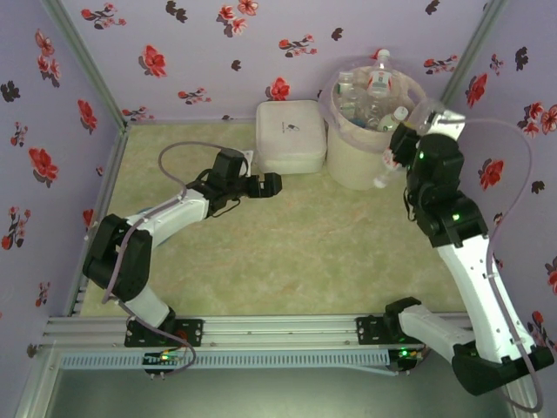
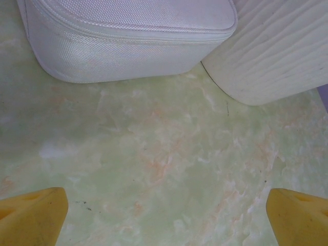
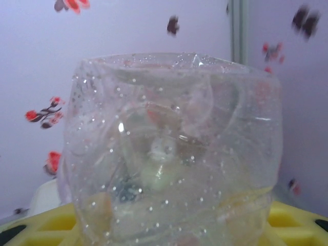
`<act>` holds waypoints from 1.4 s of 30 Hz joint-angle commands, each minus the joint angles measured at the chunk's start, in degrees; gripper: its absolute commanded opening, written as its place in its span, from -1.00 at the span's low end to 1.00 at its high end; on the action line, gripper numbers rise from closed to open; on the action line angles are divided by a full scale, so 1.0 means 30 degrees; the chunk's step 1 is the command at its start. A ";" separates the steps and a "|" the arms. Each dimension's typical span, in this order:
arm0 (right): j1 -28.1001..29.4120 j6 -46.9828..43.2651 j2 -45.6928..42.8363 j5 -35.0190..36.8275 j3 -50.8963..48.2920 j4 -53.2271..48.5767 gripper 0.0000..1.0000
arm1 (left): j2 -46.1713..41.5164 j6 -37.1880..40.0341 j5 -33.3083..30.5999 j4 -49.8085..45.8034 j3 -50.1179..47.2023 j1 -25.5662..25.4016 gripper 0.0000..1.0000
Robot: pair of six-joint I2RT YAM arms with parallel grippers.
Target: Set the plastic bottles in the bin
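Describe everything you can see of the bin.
The bin is a tall, round, cream-white bucket with faintly ribbed walls, lined by a translucent pinkish bag folded over its rim. It stands upright at the far right of the table, close beside the white box, heaped with clear plastic bottles. The right gripper holds another bottle at its right rim.

The bottle (image 3: 171, 154) is clear glossy plastic, the box (image 2: 128, 46) woven matt cloth, the tabletop (image 2: 164, 169) smooth.

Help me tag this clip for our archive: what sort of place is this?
Probably a robot test booth, not a home: flowered purple backdrop walls, a left arm and right arm bolted to an aluminium rail, and a bin of bottles on a marbled tabletop.
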 commanded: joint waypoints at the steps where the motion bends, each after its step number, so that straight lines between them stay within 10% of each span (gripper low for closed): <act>1: 0.0127 -0.6008 0.2450 0.2553 0.2668 0.1638 -0.04 | -0.0517 -0.0336 0.0301 -0.0072 0.0496 0.0122 1.00; 6: -0.0296 -1.0211 0.6379 0.3572 0.7368 0.3633 -0.03 | -0.1500 -0.0244 -0.0017 -0.0251 -0.0216 0.0144 1.00; 19: -0.3897 -0.8230 1.4946 -0.0843 1.7653 -0.0105 -0.09 | -0.2498 -0.0043 -0.0553 -0.0308 -0.1036 0.0155 1.00; 32: -0.4142 -0.7201 1.4754 -0.1844 1.2333 0.2329 -0.13 | -0.2783 0.0075 -0.0767 -0.0365 -0.1384 0.0173 0.99; 42: -0.4956 -0.3365 1.7526 -0.3467 1.5564 -0.4531 0.06 | -0.2663 0.0075 -0.0723 -0.0316 -0.1271 0.0202 1.00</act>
